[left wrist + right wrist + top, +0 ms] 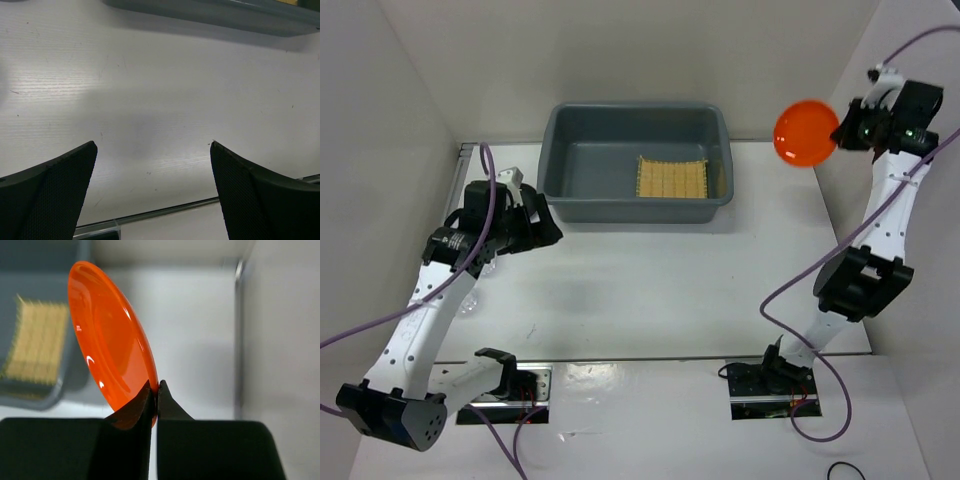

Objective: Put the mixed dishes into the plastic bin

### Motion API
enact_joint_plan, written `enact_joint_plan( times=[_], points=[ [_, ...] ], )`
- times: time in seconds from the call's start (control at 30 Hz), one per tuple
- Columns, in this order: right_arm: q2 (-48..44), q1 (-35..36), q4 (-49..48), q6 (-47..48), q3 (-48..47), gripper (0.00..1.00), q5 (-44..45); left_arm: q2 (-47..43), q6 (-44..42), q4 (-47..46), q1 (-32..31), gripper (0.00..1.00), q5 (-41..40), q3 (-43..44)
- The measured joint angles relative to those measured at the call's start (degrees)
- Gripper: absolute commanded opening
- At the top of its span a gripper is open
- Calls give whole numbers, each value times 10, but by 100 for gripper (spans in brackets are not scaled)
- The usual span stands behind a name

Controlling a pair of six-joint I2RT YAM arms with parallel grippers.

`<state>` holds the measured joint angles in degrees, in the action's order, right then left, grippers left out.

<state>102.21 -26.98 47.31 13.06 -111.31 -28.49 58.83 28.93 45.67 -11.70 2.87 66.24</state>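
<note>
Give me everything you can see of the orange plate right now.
The orange plate is small, round and shallow, with a glossy surface that looks like plastic and catches bright highlights. It looks whole and clean. The right gripper pinches it by one edge and holds it in the air, standing nearly on edge in the wrist view. It hangs to the right of the plastic bin, outside the rim, not over it. Only the gripper's fingers touch it.

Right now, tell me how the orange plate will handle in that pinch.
Probably stiff: the plate holds shape clamped only at its rim by the right end effector. Its glossy face looks slippery, so it may pivot.
</note>
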Motion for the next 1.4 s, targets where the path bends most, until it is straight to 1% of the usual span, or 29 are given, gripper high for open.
enact_joint_plan(
  times=[0.1, 0.17, 0.23, 0.27, 0.37, 0.4, 0.47, 0.63, 0.73, 0.83, 1.03, 1.07, 1.1, 1.17, 1.3, 1.4],
  points=[
    [-22, 38, -7, -2, -125, 0, 7, 11, 0, -7, 0, 100, -1, 0],
    [-9, 86, 6, -2, -222, 0, 17, 18, 0, -9, 0, 100, -6, 0],
    [35, 151, 24, 1, -345, 0, 22, 27, 0, -7, 1, 100, -18, 2],
    [60, 188, 23, 4, -392, 0, 23, 34, 0, -6, 2, 100, -26, 5],
    [131, 283, 42, 15, -464, 0, 31, 50, 0, -4, 8, 100, -41, 13],
    [173, 309, 60, 19, -511, 0, 35, 53, 0, 0, 10, 100, -46, 16],
    [245, 343, 66, 24, -548, 0, 50, 54, -1, 6, 15, 100, -55, 23],
    [390, 388, 115, 35, -540, 0, 88, 55, -1, 45, 50, 100, -76, 59],
    [449, 398, 141, 42, -531, 0, 104, 54, -1, 64, 76, 100, -83, 74],
    [481, 400, 155, 47, -531, 0, 114, 44, -1, 77, 98, 100, -85, 74],
    [485, 391, 156, 53, -522, 1, 119, 22, -1, 97, 125, 100, -85, 73],
    [485, 388, 156, 54, -514, 5, 120, 22, -1, 98, 129, 100, -85, 73],
    [486, 385, 156, 54, -507, 16, 120, 22, -1, 99, 132, 100, -84, 71],
    [495, 379, 157, 54, -499, 32, 123, 22, -2, 102, 137, 100, -82, 71],
    [513, 369, 155, 59, -492, 33, 139, 31, -3, 102, 144, 100, -74, 71],
    [515, 367, 153, 58, -489, 47, 156, 50, -5, 105, 148, 100, -70, 74]
  ],
)
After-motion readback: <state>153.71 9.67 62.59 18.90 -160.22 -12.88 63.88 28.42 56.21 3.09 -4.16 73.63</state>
